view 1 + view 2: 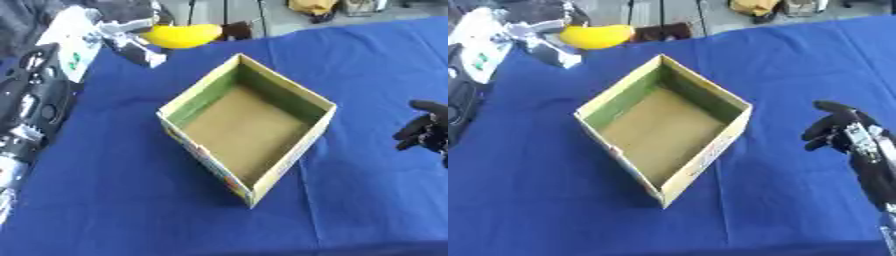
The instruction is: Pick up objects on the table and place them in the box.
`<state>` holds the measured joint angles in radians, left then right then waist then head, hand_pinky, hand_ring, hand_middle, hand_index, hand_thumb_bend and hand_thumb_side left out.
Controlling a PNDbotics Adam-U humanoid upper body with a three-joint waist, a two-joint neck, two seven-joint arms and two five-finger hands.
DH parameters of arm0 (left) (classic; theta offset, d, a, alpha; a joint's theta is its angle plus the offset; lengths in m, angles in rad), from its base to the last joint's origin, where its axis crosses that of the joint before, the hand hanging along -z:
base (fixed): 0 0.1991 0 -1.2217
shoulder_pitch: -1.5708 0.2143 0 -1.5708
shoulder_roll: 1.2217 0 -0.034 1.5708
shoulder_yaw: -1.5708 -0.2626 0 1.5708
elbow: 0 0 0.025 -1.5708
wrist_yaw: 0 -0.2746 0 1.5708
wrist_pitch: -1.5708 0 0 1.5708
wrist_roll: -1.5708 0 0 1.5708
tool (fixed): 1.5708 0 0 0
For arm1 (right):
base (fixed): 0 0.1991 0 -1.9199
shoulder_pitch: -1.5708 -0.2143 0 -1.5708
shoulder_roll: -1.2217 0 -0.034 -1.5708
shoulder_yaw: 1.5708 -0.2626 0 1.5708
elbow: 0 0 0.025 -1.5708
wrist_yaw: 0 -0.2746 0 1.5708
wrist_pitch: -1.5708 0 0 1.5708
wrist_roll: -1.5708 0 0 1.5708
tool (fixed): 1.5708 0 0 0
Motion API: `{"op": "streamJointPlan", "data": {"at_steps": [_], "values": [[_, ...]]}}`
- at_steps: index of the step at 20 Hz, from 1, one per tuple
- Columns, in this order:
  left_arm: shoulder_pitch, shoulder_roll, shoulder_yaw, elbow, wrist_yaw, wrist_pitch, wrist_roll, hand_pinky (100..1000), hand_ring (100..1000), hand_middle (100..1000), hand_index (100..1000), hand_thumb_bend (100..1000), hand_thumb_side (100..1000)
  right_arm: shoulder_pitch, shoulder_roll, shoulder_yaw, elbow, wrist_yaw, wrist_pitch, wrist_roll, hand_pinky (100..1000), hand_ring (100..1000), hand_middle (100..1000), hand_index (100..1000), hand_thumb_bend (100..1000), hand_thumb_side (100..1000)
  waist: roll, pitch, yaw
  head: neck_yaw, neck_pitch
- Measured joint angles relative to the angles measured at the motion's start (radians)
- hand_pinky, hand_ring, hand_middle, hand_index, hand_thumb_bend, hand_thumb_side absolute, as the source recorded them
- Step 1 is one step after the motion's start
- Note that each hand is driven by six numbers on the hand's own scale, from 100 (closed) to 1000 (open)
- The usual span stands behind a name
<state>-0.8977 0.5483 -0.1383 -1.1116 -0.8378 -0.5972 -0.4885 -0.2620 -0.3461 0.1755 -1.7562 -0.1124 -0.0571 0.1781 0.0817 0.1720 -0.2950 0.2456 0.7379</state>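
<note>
1. Your left hand (pixel 122 35) is up at the table's far left corner, fingers curled round a yellow banana-shaped object (pixel 182 35). So the step in hand looks like the carry: the object is picked, not yet placed.

2. The object hangs at the far edge of the blue table (pixel 114 200), clear of the cloth as far as you can judge, and well apart from the box (pixel 249 125).

3. The box sits near the table's middle, turned so one corner points at you and one points toward the far edge. It is open-topped, with green inner walls and a brown floor.

4. Nothing shows inside the box; its floor is bare in both views.

5. Your next move calls for bringing the left hand in from the far left corner toward the middle, over the box's far-left wall, until the object is above the brown floor. Clear the rim before you lower it, then let the fingers open.

6. Watch the far-left wall of the box on that side: a low approach could nudge it and shift it on the cloth.

7. Your right hand (pixel 842 131) is idle near the table's right edge, fingers partly curled and holding nothing.
</note>
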Motion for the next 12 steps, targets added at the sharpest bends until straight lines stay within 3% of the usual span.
{"op": "streamJointPlan", "data": {"at_steps": [12], "values": [[0.005, -0.134, -0.062, 0.020, -0.019, 0.010, -0.030, 625, 571, 547, 724, 100, 319, 0.003, 0.008, 0.013, 0.006, -0.001, 0.004, 0.014, 559, 613, 533, 849, 100, 930, 0.013, 0.000, -0.027, 0.007, 0.000]]}}
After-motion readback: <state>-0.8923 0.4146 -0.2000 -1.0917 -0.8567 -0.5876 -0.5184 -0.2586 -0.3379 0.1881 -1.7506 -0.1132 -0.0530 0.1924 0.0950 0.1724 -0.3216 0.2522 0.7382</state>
